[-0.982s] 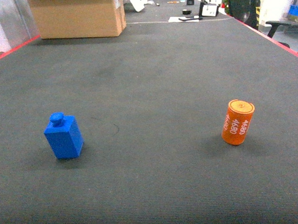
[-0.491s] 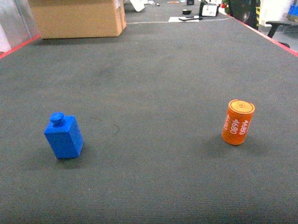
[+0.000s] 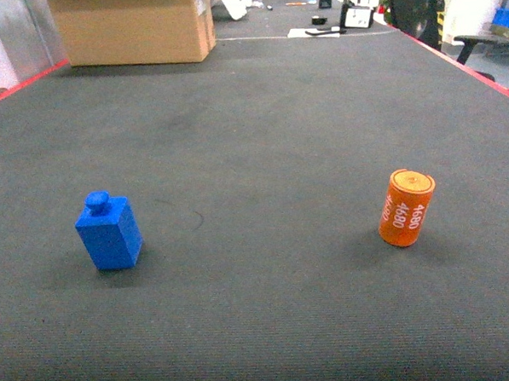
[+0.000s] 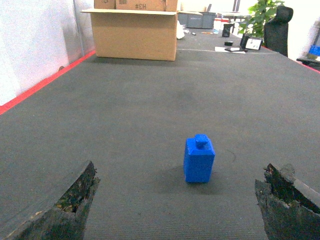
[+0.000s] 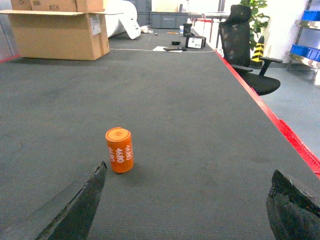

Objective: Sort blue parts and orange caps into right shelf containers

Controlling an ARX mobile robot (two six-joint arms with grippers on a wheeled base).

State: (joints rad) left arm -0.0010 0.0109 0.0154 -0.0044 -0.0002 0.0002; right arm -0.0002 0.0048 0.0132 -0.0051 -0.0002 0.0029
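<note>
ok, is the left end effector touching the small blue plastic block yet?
Apart. The left wrist view shows the small blue plastic block standing on the dark mat beyond the open left end effector, with bare mat between it and both fingertips.

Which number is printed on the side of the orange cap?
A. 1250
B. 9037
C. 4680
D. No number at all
C: the orange cap shows "4680" in white on its side in the right wrist view, and the head view shows the same digits.
</note>
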